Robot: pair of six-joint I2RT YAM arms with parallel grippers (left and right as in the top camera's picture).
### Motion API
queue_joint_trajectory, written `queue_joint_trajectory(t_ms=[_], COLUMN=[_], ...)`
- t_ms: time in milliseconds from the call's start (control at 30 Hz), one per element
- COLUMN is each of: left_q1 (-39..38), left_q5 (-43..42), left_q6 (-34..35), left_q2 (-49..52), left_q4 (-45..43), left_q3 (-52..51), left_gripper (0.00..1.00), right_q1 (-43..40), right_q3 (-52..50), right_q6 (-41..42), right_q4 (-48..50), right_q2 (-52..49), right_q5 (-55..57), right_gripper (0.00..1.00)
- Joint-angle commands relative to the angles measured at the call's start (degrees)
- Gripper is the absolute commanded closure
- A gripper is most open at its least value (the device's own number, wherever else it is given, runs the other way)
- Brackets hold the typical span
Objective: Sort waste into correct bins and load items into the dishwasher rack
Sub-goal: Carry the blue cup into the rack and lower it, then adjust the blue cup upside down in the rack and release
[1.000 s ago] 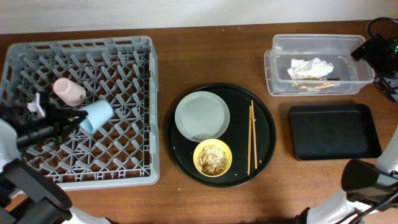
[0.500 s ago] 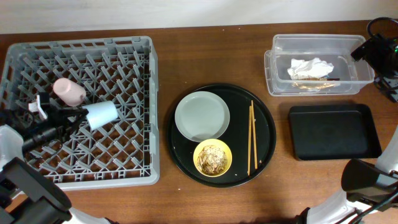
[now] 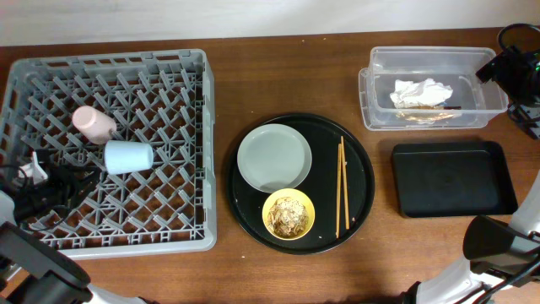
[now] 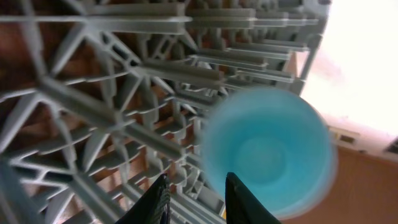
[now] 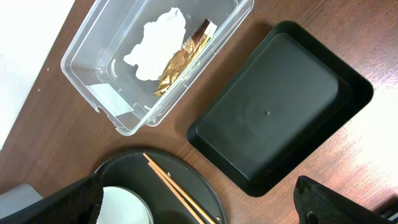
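Judging the small light-blue cup [image 3: 128, 157]: light, stiff, smooth-walled plastic by the look, round enough to roll, so best pinched across the rim, one finger inside the mouth and one outside. Lies on its side across the pegs just right of the middle of the dishwasher rack [image 3: 207, 152], just below the small pink cup [image 3: 93, 123], mouth turned toward the left gripper [image 4: 196, 193]. Sits clear of that pincer, ahead of the fingertips [image 4: 239, 202] and a little to their right in the wrist view, not between them. Fingers spread, gripping nothing, low over the rack, just left of its middle.
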State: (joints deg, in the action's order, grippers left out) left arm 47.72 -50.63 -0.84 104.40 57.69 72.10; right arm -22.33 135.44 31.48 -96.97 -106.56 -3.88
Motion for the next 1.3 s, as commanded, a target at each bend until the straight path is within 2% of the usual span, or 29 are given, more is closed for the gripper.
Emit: queue_joint_trajectory(t_ms=[0, 133, 233, 333, 433, 467, 567, 633, 700, 800, 867, 933, 1267], left_q1=[1.1, 3.4, 4.6, 4.1, 1.2, -1.7, -8.6, -14.8, -21.5, -30.8, -34.0, -36.0, -35.2], left_q5=[2.3, 2.2, 1.1, -6.2, -14.0, -14.8, -13.4, -7.9, 5.7, 26.1, 36.5, 43.4, 45.9], left_q6=[2.8, 4.3, 3.9, -2.1, -9.6, -11.8, -12.9, -11.9, -4.9, 2.2, 6.8, 9.5, 9.4], left_q2=[-0.3, -0.3, -0.4, -1.5, -4.6, -7.1, -12.4, -15.5, -16.7, -16.1, -15.6, -15.4, -11.5], left_q4=[0.0, 0.5, 4.7, 8.2, 12.6, 13.9, 11.8, 6.9, 1.1, -2.9, -3.7, -4.2, -4.3], left_q3=[-0.3, 0.8, 3.5, 5.5, 7.2, 7.8, 7.9, 7.9, 7.9, 7.9, 7.9, 7.9, 7.8], left_gripper=[0.72, 0.74, 0.87, 0.9, 1.0, 1.0, 1.0, 1.0, 1.0, 1.0, 1.0, 1.0, 1.0], right_q1=[-0.2, -0.2, -0.2, -0.2, -0.2, -0.2, -0.2, -0.2, -0.2, -0.2, -0.2, -0.2, -0.2], right_q3=[0.0, 0.0, 0.0, 0.0, 0.0, 0.0, 0.0, 0.0, 0.0, 0.0, 0.0, 0.0, 0.0], right_q6=[0.3, 0.3, 0.3, 0.3, 0.3, 0.3, 0.3, 0.3, 0.3, 0.3, 0.3, 0.3, 0.3], right_q4=[-0.3, -0.3, -0.3, -0.3, -0.3, -0.3, -0.3, -0.3, -0.3, -0.3, -0.3, -0.3, -0.3], right_q2=[0.0, 0.0, 0.0, 0.0, 0.0, 0.0, 0.0, 0.0, 0.0, 0.0, 0.0, 0.0, 0.0], right_q5=[0.7, 0.7, 0.7, 0.7, 0.7, 0.7, 0.7, 0.7, 0.7, 0.7, 0.7, 0.7, 0.7], right_gripper=[0.01, 0.01, 0.01, 0.01, 0.01, 0.01, 0.01, 0.01, 0.01, 0.01, 0.01, 0.01, 0.01])
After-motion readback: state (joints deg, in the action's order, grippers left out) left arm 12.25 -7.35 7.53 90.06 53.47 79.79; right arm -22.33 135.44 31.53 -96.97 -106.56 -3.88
